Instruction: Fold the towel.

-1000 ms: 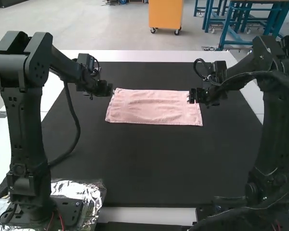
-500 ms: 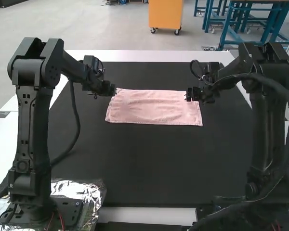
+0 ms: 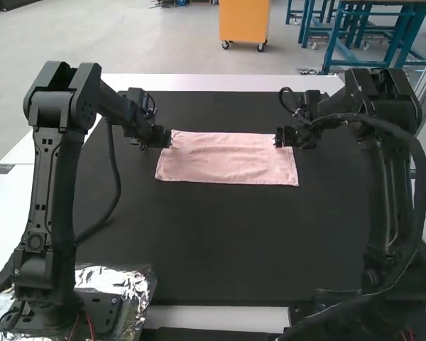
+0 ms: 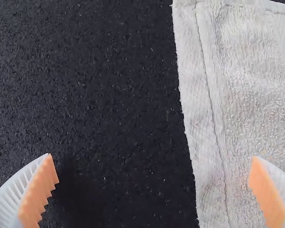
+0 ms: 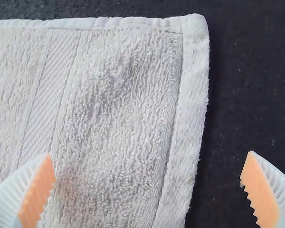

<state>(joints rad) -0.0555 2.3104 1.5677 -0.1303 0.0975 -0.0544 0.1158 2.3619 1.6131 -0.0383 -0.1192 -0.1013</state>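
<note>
The pink towel (image 3: 227, 159) lies flat as a wide rectangle toward the far side of the black mat. At its left end is my left gripper (image 3: 169, 138); my right gripper (image 3: 278, 138) is over its far right part. In the left wrist view, the left gripper (image 4: 154, 192) stands open across the hemmed edge of the towel (image 4: 256, 95), one finger over cloth and the other over mat. The right gripper (image 5: 147, 190), also open, spans the towel's side edge near a corner of the towel (image 5: 118, 109). Neither holds cloth.
The black mat (image 3: 227, 234) extends around the towel, with a white table border (image 3: 220, 83) beyond it. Crinkled foil (image 3: 138, 284) lies by the left arm's base.
Both arms' upper links have shifted inward and lowered. The left gripper has moved slightly right onto the towel's end; the right gripper has shifted slightly left. The towel has not moved.
</note>
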